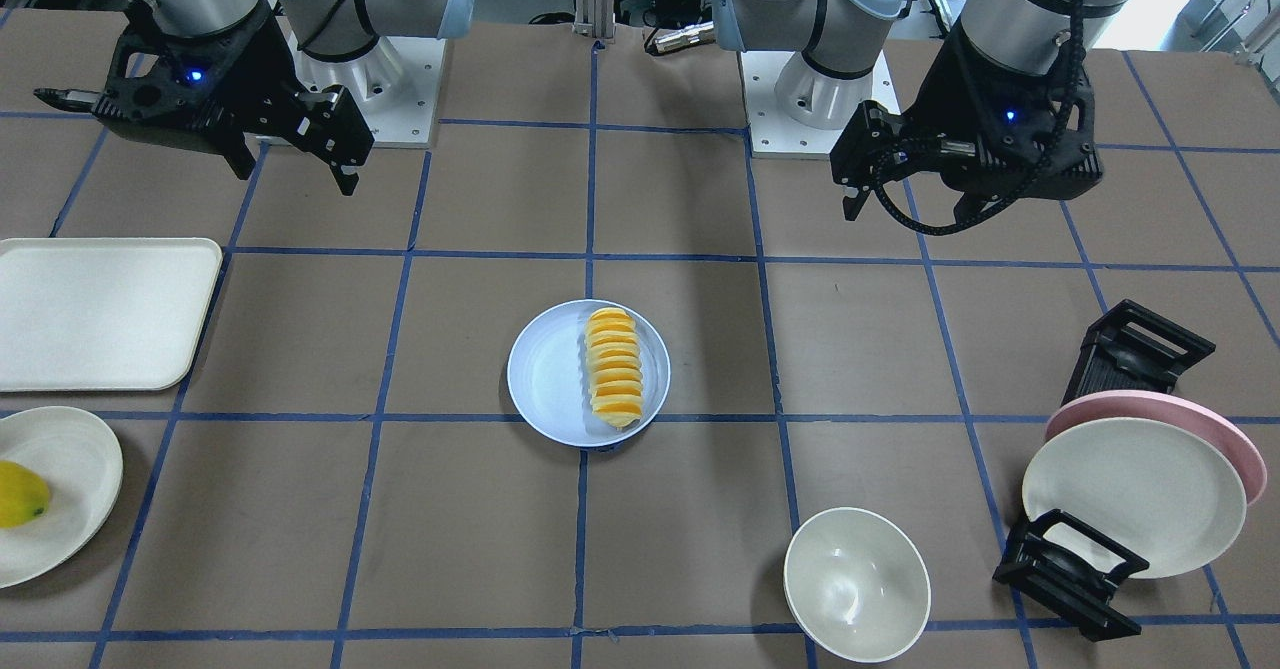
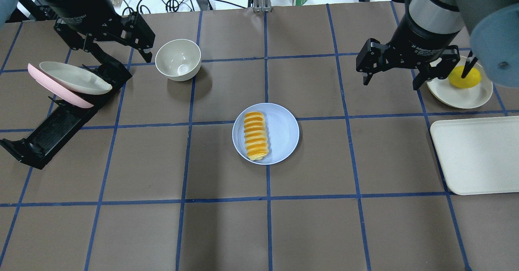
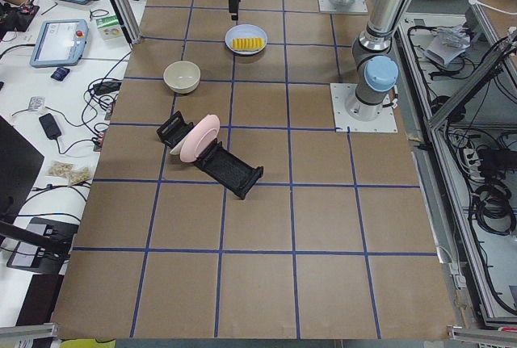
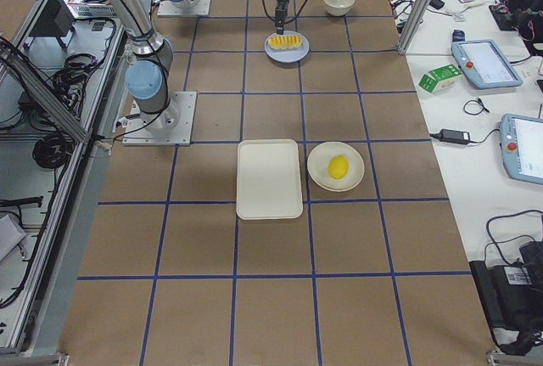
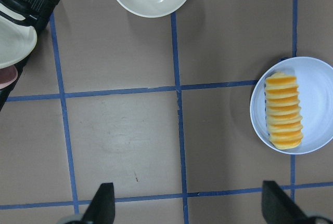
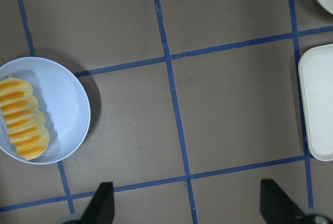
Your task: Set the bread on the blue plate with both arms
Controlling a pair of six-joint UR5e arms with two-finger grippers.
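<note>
The bread point(image 1: 614, 366), a ridged orange-yellow loaf, lies on the blue plate point(image 1: 545, 374) at the table's middle. It lies along the plate's side nearer my left arm. Both also show in the overhead view, bread point(image 2: 256, 135) on plate point(image 2: 284, 131). My left gripper point(image 2: 117, 51) is open and empty, raised far to the left of the plate; its wrist view shows the bread point(image 5: 283, 110) at the right. My right gripper point(image 2: 391, 82) is open and empty, raised far to the right; its wrist view shows the bread point(image 6: 21, 117) at the left.
A white bowl point(image 2: 178, 59) stands near my left gripper. A black dish rack point(image 2: 48, 131) holds a pink plate point(image 2: 61, 94) and a cream plate point(image 2: 73, 78). A cream tray point(image 2: 478, 153) and a cream plate with a yellow fruit point(image 2: 464, 76) are at the right.
</note>
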